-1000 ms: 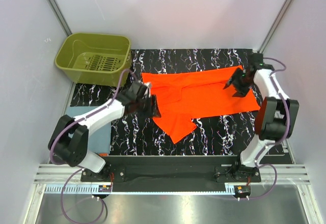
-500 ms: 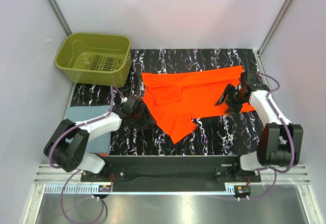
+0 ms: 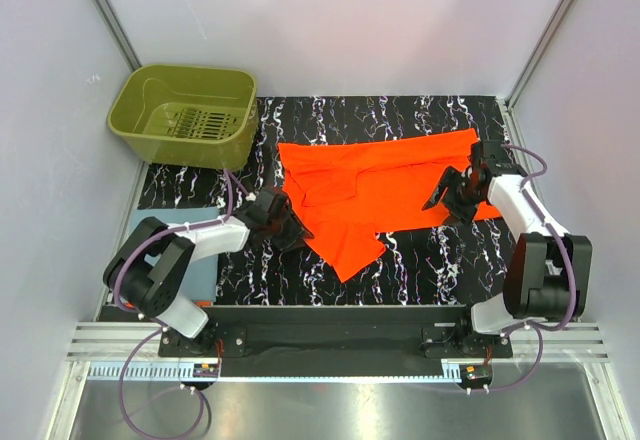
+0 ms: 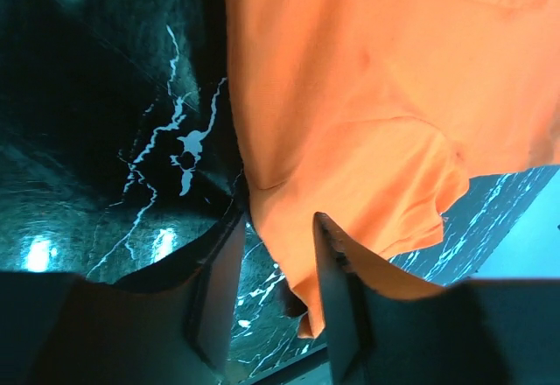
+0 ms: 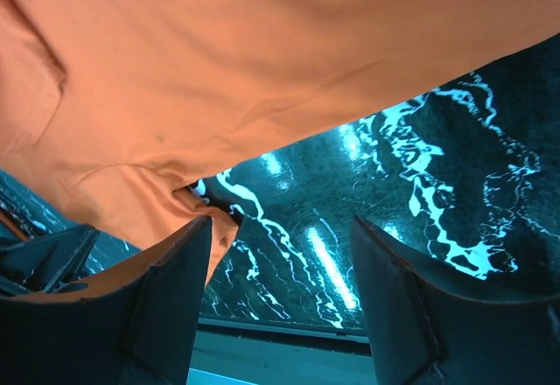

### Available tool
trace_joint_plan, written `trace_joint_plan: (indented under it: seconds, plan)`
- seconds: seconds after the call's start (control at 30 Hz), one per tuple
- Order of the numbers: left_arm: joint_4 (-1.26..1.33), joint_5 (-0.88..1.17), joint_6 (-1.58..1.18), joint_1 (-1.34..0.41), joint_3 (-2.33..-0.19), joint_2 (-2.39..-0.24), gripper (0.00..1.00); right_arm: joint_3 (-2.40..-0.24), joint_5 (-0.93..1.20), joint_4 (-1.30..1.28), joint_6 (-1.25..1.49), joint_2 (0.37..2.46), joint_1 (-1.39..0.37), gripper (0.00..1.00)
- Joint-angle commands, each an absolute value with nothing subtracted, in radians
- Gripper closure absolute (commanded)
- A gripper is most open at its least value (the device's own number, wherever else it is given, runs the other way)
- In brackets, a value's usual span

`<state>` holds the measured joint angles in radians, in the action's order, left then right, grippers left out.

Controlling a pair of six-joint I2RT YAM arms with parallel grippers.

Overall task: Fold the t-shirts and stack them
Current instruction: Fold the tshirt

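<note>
Far-left corner: olive-green plastic basket (image 3: 185,115), well apart from both hands. Bright orange t-shirt (image 3: 390,185) lay spread mid-bench (image 3: 440,260); folded blue-grey shirt (image 3: 205,272) partly under left arm. Left hand (image 4: 276,289) was spread astride the orange edge, lower than before. Right hand (image 5: 289,302) was spread above the near edge, clearly shifted.

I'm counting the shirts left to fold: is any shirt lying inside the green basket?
No, the top view shows only the bare slotted floor inside the olive-green basket, with no cloth in it.

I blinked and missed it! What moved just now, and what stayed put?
Both jaws moved: the left jaws down to the left edge of the orange t-shirt, the right jaws back to its near hem. Both stand open. The shirt and green basket stayed put.
</note>
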<state>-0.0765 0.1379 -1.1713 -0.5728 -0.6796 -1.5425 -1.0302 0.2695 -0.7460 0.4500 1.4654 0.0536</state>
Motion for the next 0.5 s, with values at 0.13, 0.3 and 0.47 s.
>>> trace_joint_plan:
  seconds: [0.13,0.3,0.47]
  plan:
    - [-0.020,0.144,-1.155,-0.569,-0.661,-1.557,0.80,-1.097,0.261,-0.718,0.492,1.549,0.201,0.32]
    - [-0.031,0.164,-1.085,-0.552,-0.669,-1.545,0.95,-1.134,0.206,-0.693,0.462,1.629,0.374,0.35]
    - [-0.034,0.225,-1.002,-0.502,-0.689,-1.537,1.00,-1.204,0.195,-0.690,0.436,1.721,0.478,0.36]
